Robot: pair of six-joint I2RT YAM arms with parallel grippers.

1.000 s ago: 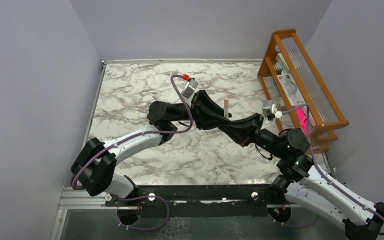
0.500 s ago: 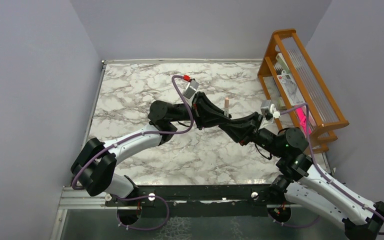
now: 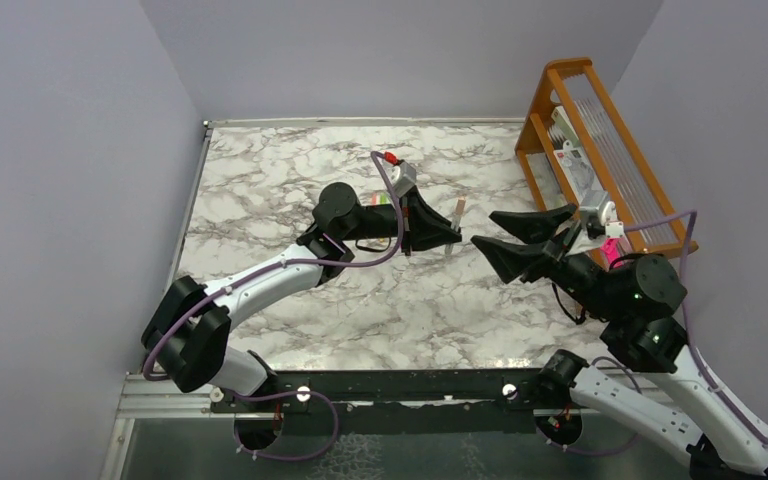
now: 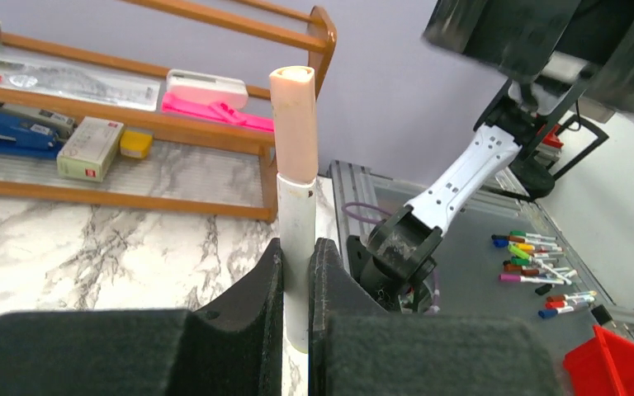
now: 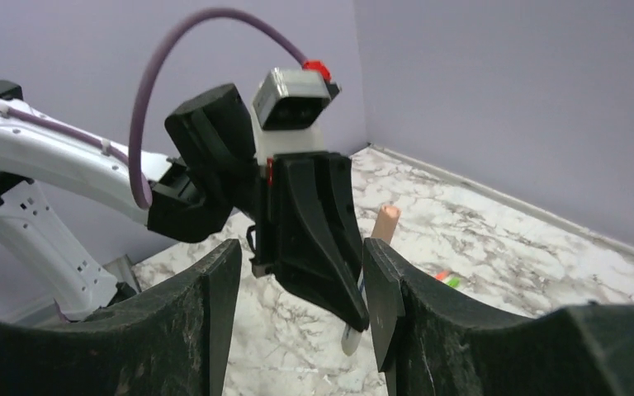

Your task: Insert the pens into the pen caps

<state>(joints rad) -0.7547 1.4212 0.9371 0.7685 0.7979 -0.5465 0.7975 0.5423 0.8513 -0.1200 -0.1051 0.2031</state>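
Note:
My left gripper (image 4: 297, 246) is shut on the whitish barrel of a pen (image 4: 296, 206) that stands upright above the marble table. A tan pen cap (image 4: 294, 124) sits on the pen's upper end. From above, the capped pen (image 3: 457, 217) sticks up from the left gripper (image 3: 450, 236) near the table's middle. My right gripper (image 3: 484, 229) is open just right of it, holding nothing. In the right wrist view the right gripper (image 5: 300, 256) frames the left fingers (image 5: 330, 264) and the cap (image 5: 387, 221). A small orange-red and green piece (image 5: 447, 280) lies on the table behind.
A wooden rack (image 3: 615, 160) with boxes and a pink item (image 3: 609, 241) stands along the table's right edge. Grey walls close the back and both sides. Off the table, the left wrist view shows several coloured markers (image 4: 537, 256) and a red bin (image 4: 627, 363).
The right gripper has opened and pulled back to the right, away from the pen. The left gripper keeps the capped pen and has swung slightly right.

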